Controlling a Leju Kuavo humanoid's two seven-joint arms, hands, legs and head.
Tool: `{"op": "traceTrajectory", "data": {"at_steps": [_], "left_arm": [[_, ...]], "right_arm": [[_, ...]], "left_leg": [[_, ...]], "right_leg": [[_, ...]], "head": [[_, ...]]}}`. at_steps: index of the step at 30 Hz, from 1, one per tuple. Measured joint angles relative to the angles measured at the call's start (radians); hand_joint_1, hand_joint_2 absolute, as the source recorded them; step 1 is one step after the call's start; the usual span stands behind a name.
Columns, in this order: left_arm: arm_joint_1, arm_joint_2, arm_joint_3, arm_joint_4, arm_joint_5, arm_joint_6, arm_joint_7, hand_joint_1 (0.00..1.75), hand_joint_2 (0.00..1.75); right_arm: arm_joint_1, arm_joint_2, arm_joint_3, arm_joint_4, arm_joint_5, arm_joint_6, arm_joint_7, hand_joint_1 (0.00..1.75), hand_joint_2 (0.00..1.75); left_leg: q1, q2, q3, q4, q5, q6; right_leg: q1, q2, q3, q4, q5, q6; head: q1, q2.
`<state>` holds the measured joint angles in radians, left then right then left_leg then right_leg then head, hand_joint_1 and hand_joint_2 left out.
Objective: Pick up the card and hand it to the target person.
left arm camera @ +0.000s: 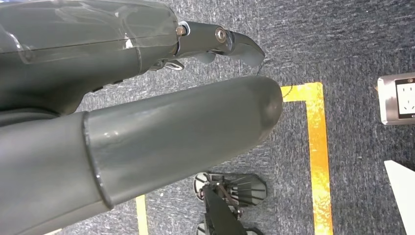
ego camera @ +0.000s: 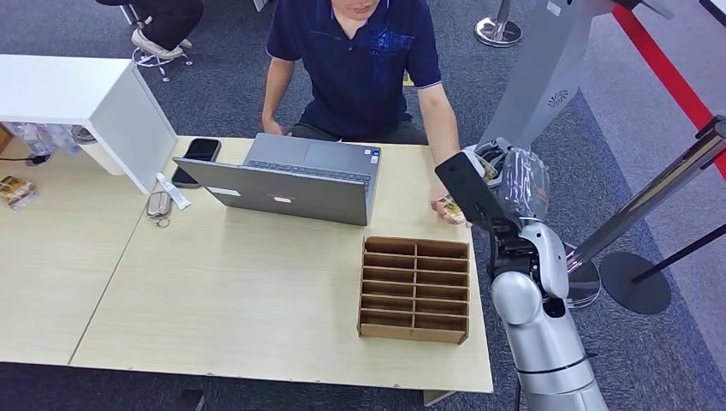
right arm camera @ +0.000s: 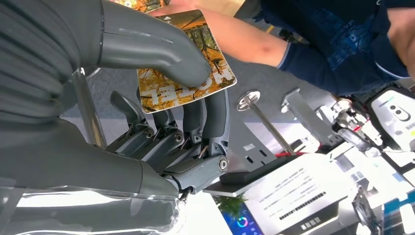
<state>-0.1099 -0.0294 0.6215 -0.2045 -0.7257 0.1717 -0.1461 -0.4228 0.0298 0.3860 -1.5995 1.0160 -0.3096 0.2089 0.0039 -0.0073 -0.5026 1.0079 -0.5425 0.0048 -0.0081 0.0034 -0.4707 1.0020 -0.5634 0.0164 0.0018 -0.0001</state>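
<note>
The card [right arm camera: 183,68], printed with orange autumn leaves and pale letters, is pinched between the thumb and fingers of my right hand [right arm camera: 161,122]. In the head view my right hand [ego camera: 505,184] is raised off the table's right edge, just beside the person's hand [ego camera: 449,210] resting on the tabletop. The person [ego camera: 355,60], in a dark blue shirt, sits behind the table, and their forearm [right arm camera: 244,41] stretches close behind the card. My left hand [left arm camera: 147,122] hangs over grey carpet, fingers extended and holding nothing.
A wooden slotted organizer [ego camera: 415,288] sits on the light wood table [ego camera: 240,291] near my right arm. A grey laptop [ego camera: 291,180] stands before the person, with a phone [ego camera: 201,150] to its left. Barrier posts [ego camera: 638,282] stand to the right.
</note>
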Motion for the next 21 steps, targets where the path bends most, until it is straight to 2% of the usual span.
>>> {"op": "traceTrajectory", "data": {"at_steps": [16,21], "left_arm": [[0.000,-0.004,0.000,0.000,-0.001,0.000,0.000,0.00,0.00],[0.000,-0.005,0.000,0.000,-0.010,0.000,0.000,0.00,0.00]], "right_arm": [[-0.021,0.028,-0.036,0.117,-0.006,-0.011,-0.011,1.50,1.75],[-0.036,0.038,-0.039,0.164,-0.076,-0.041,-0.071,1.46,1.75]], "left_leg": [[0.000,0.000,0.000,0.000,0.000,0.000],[0.000,0.000,0.000,0.000,0.000,0.000]], "right_leg": [[0.000,0.000,0.000,0.000,0.000,0.000],[0.000,0.000,0.000,0.000,0.000,0.000]], "head": [[0.000,0.000],[0.000,0.000]]}}
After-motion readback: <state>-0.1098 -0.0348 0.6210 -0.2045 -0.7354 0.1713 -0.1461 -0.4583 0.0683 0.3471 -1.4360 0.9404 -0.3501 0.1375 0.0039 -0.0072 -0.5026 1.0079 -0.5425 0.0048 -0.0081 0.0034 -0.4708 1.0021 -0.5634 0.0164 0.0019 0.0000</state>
